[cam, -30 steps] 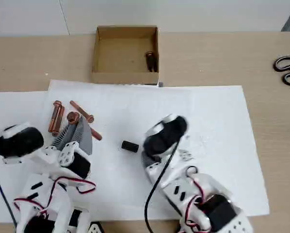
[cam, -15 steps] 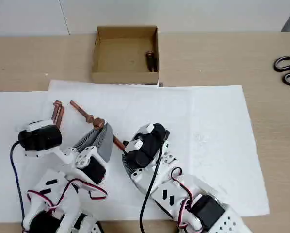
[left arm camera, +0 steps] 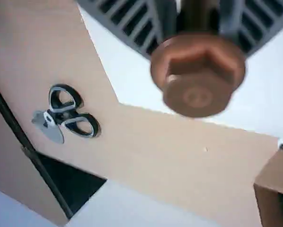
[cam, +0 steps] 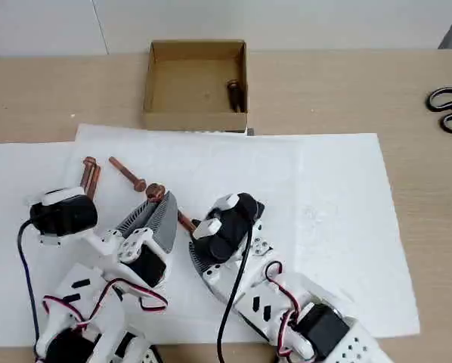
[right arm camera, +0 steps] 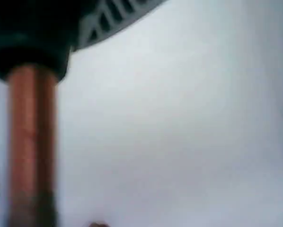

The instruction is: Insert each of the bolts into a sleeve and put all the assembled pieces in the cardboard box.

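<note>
High view shows the left gripper (cam: 159,197) clamped on a bolt (cam: 184,220) over the white paper (cam: 324,227). The right gripper (cam: 196,233) squeezes the black sleeve (right arm camera: 29,43) around the bolt's tip. The cardboard box (cam: 194,119) sits far back.

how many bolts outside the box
4 bolts: two side by side on the paper, one right of them, one in the left gripper. More may be hidden.

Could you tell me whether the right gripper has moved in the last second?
Yes: the right gripper, shut on the black sleeve, moved left and farther from the brown cardboard box.
</note>
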Controlling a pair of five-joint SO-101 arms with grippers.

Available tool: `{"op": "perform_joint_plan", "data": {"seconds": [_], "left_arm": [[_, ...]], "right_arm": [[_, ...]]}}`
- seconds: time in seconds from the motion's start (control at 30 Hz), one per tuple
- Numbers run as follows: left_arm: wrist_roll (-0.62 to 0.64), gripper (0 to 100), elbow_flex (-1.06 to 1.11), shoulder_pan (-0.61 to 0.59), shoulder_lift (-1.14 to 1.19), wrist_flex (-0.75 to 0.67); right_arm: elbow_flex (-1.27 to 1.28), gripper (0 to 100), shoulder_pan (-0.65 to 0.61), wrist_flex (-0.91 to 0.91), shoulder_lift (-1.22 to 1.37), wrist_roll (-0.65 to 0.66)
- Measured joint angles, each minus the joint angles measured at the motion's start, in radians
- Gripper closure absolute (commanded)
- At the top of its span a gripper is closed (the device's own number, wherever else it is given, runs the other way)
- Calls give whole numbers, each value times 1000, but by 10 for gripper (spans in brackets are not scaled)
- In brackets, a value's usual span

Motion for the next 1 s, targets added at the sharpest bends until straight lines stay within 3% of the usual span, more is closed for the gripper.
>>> {"op": "perform_joint_plan", "data": {"seconds": [0.37, 0.7, 0.9, 1.0], "left_arm": [[-8, 994, 14, 35, 2, 5], [-209, 994, 14, 209, 2, 175], [-247, 989, 11, 226, -9, 216], [-247, 889, 11, 226, -9, 219]], "right_arm": [[0, 996, -9, 0, -2, 12], [-8, 996, -11, 0, -2, 94], [-6, 996, -17, 0, -2, 100], [-6, 996, -18, 0, 0, 100]]}}
